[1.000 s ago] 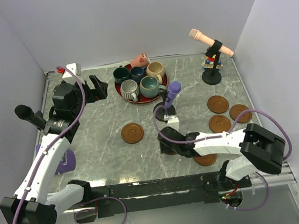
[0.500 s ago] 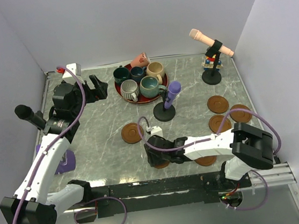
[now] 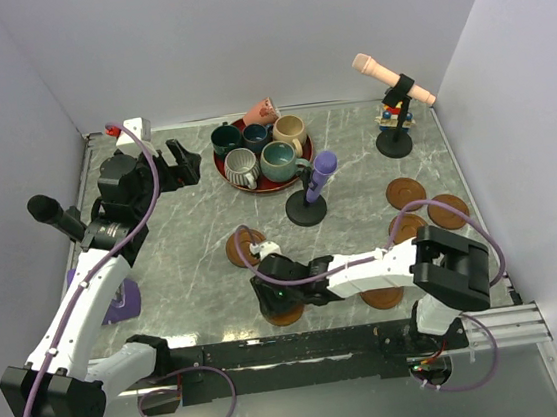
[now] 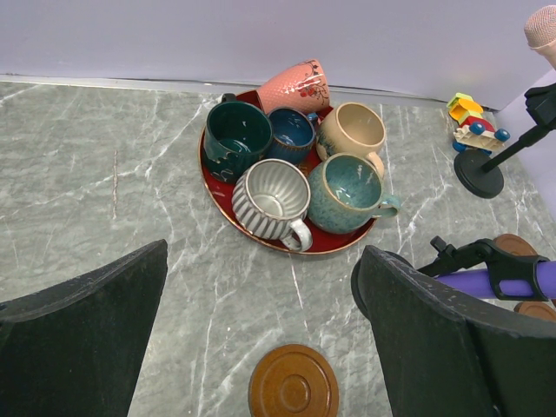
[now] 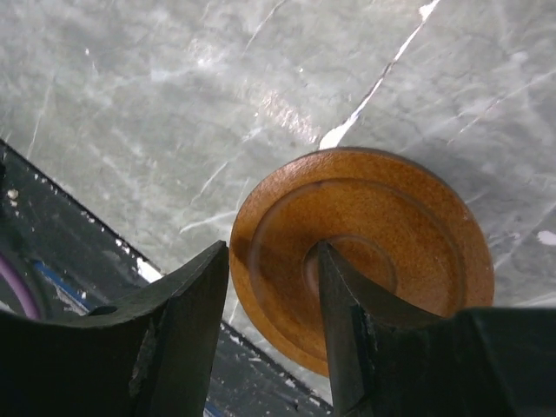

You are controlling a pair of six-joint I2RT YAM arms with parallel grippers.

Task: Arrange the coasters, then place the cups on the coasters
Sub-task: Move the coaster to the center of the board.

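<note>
My right gripper (image 3: 277, 304) is half shut on a coaster (image 3: 287, 314) (image 5: 373, 252) at the table's near edge; one finger sits on its centre, the other outside its rim. Another coaster (image 3: 244, 248) (image 4: 294, 383) lies just behind, part hidden by the wrist. Several more coasters (image 3: 405, 192) lie at the right. The cups stand on a red plate (image 3: 222, 165) (image 4: 339, 241): grey ribbed (image 4: 271, 198), teal (image 4: 346, 191), beige (image 4: 352, 130), dark green (image 4: 236, 135), dark blue (image 4: 290, 132), and a pink one (image 4: 295, 85) tipped over. My left gripper (image 3: 181, 164) (image 4: 261, 269) hangs open left of the plate.
A purple microphone on a black base (image 3: 308, 205) stands between the plate and my right arm. At the back right are a peach microphone on a stand (image 3: 393, 85) and a small toy (image 3: 392, 115). A black microphone (image 3: 53, 216) is at the left wall.
My right gripper has moved left and toward the near edge, taking the coaster with it. The left arm has not moved.
</note>
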